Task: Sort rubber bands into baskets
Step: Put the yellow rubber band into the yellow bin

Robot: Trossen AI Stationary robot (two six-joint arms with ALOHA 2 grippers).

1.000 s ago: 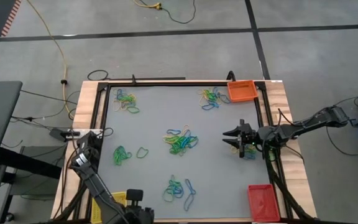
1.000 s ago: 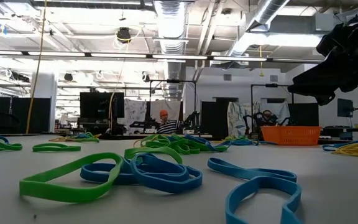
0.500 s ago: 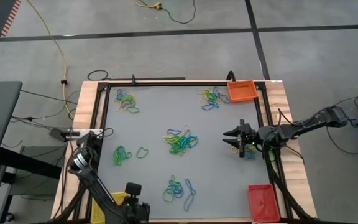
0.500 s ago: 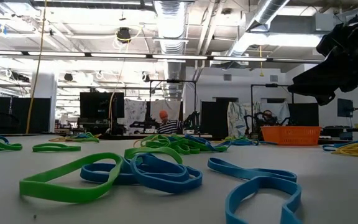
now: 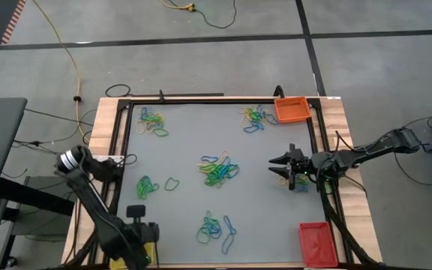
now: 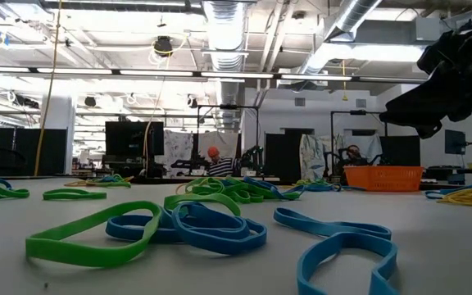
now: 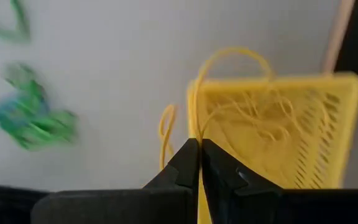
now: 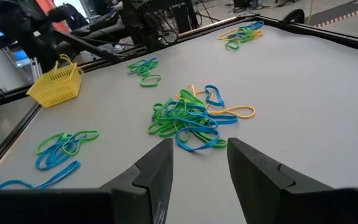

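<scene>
Clearly the step in hand is a delivery of yellow bands: in the left wrist view the left pincer [image 7: 199, 163] has its fingers pressed together right over the near wall of the yellow basket [image 7: 291, 124], and a thin yellow band [image 7: 229, 59] loops up from the fingertips over the basket's rim, so it looks pinched there, with more yellow loops lying inside and one drooping beside the wall. In the high view that basket [image 5: 150, 238] sits at the lower left of the frame, at the table [image 5: 186, 142] edge, with the left arm bent over it. To finish, the left pincer would need to part its fingers so that the loop falls inside the walls rather than hanging over them. The right pincer [image 5: 279, 166] hangs at middle right with its fingers spread and nothing between them, facing the central heap of rubber bands [image 5: 217, 171]; it could go there next. Other heaps lie at upper left [image 5: 152, 122], upper centre-right [image 5: 253, 118], lower left [image 5: 146, 186] and lower centre [image 5: 214, 227]. The orange basket [image 5: 291, 109] is at upper right, the red basket [image 5: 317, 242] at lower right. Compared with a second ago, the left arm's elbow has swung out to the left and its wrist has slid left along the bottom edge onto the yellow basket; the right arm has not shifted.
</scene>
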